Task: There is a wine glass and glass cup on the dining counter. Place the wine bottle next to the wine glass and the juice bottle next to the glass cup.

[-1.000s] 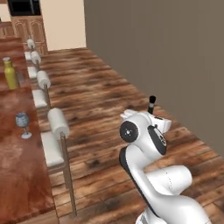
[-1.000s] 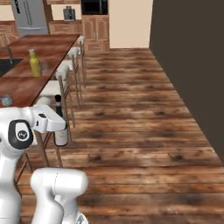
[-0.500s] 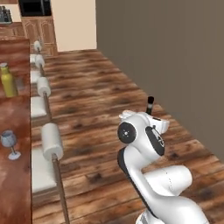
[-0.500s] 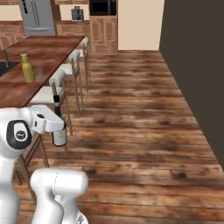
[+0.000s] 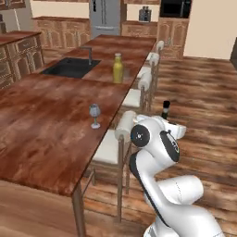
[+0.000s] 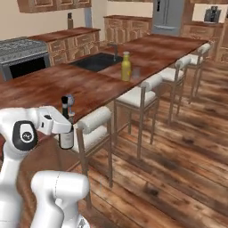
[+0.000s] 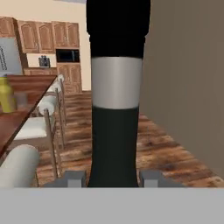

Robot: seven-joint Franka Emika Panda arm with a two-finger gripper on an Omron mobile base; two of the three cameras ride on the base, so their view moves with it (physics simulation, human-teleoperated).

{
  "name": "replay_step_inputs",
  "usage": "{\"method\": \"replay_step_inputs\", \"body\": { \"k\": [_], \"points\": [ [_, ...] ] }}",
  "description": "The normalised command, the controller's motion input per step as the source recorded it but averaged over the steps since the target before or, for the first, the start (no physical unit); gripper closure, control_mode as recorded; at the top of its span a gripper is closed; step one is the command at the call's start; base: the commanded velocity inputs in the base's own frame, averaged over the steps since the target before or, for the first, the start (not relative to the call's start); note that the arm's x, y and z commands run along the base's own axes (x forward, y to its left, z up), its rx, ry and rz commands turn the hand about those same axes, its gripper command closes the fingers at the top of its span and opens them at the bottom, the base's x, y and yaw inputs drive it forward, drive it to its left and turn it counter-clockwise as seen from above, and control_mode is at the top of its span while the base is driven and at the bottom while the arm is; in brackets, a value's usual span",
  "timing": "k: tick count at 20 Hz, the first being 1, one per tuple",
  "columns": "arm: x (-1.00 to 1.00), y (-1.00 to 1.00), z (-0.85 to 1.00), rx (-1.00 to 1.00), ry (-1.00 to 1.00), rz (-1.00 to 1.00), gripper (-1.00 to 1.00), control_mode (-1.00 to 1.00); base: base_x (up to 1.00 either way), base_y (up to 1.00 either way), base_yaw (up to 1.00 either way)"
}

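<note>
Between the two small dark fingertips at the bottom of the hand view stands the wine bottle (image 7: 114, 144), upright, its pale label band above the dark body; the pincer (image 7: 114, 178) is clenched around its upper body. From the right base view the same bottle (image 6: 67, 129) hangs in the pincer (image 6: 63, 129) off the near edge of the worktop (image 6: 89, 87), beside the padded back of the nearest stool (image 6: 94, 120). From the left base view only its black cap and neck (image 5: 165, 109) rise above the white arm, at about 3 o'clock from the wine glass (image 5: 94, 115), well apart from it.

On the worktop (image 5: 51, 120) the wine glass stands upright near the stool-side edge. Further along, at roughly 12 o'clock from the glass and well apart from it, stands the juice bottle (image 5: 118, 68), upright, just to the 3 o'clock side of the black sink (image 5: 69, 67). In the right base view the juice bottle (image 6: 126, 67) has the glass cup (image 6: 136, 73) just beside it at 3 o'clock; whether they touch cannot be told. The juice bottle (image 7: 6, 95) also shows at 9 o'clock in the hand view, with the cup (image 7: 20, 101) close by it.
</note>
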Motion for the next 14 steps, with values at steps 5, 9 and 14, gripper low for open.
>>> {"method": "replay_step_inputs", "body": {
  "k": [5,9,14],
  "points": [
    [0.00,0.00,0.00,0.00,0.00,0.00,1.00,1.00,0.10,-0.06,0.91],
    [0.00,0.00,0.00,0.00,0.00,0.00,1.00,1.00,0.18,-0.18,0.72],
    [0.00,0.00,0.00,0.00,0.00,0.00,1.00,1.00,0.38,-0.43,0.34]
  ]
}}
